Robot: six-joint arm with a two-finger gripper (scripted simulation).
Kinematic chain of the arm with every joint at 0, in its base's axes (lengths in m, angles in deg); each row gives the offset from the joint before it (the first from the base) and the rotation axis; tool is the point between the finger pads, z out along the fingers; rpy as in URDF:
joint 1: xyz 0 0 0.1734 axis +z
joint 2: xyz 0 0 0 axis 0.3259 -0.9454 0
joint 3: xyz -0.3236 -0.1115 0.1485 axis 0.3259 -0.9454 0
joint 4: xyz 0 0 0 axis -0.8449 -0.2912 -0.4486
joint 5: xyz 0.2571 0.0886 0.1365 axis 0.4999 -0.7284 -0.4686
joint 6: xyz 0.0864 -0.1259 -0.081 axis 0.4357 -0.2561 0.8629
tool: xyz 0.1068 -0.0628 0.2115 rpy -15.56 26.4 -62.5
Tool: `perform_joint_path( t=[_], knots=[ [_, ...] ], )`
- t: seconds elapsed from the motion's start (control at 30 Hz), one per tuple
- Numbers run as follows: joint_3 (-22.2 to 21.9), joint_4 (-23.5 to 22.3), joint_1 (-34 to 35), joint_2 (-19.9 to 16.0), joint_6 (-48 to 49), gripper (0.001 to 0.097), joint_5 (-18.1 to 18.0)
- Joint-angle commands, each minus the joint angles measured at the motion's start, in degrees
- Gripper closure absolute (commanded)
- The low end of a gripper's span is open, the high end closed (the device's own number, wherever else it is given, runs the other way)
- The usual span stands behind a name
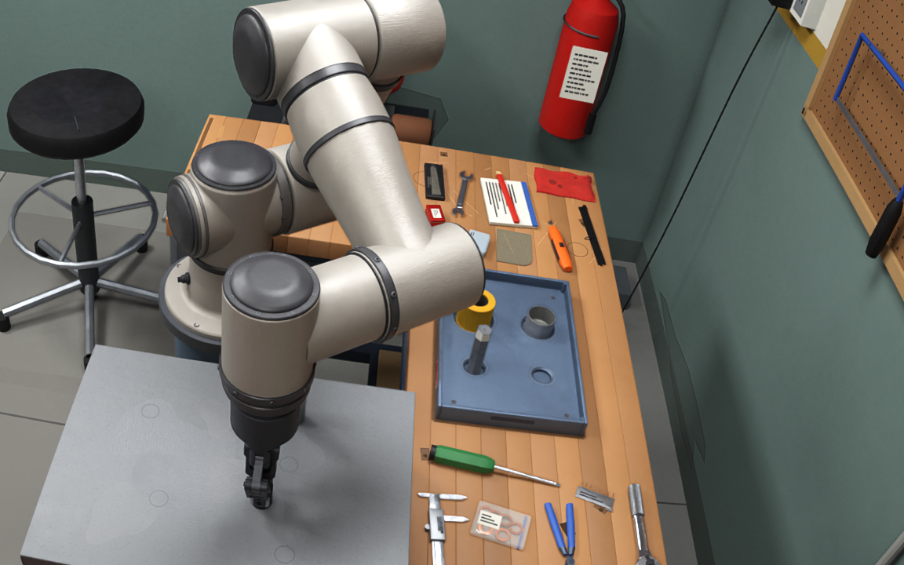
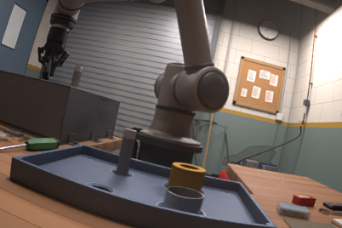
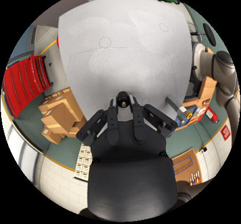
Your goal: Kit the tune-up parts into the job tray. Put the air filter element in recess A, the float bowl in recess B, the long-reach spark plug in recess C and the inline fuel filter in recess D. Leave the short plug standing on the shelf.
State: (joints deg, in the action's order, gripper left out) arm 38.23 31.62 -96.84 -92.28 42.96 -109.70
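Observation:
The yellow air filter element (image 1: 477, 310) and the grey float bowl (image 1: 539, 322) stand in the two far recesses of the blue job tray (image 1: 512, 354), with the long-reach spark plug (image 1: 479, 347) upright in a near recess. The other near recess (image 1: 542, 375) is empty. Over on the grey shelf (image 1: 217, 464), my gripper (image 3: 124, 102) is down at the surface, closed around the small dark inline fuel filter (image 3: 123, 97), whose round end shows between the fingers. The short plug (image 2: 77, 75) stands upright on the shelf, apart from the gripper.
Behind the tray lie a notepad (image 1: 508, 202), a red rag (image 1: 564, 184), an orange knife (image 1: 559, 247) and a wrench. A green screwdriver (image 1: 466, 460), calipers and pliers lie on the bench in front of the tray. A stool (image 1: 76, 119) stands left of the arm's base.

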Motion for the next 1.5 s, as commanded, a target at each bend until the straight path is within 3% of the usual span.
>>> perform_joint_path(
  t=[0.0,1.13,1.47],
  knots=[
    [0.08,0.02,0.0,0.06,0.0,0.0901,-0.07],
    [3.68,0.02,0.0,2.19,0.0,0.0901,-5.8],
    [9.96,0.03,0.0,4.44,0.0,0.0901,-14.27]
  ],
)
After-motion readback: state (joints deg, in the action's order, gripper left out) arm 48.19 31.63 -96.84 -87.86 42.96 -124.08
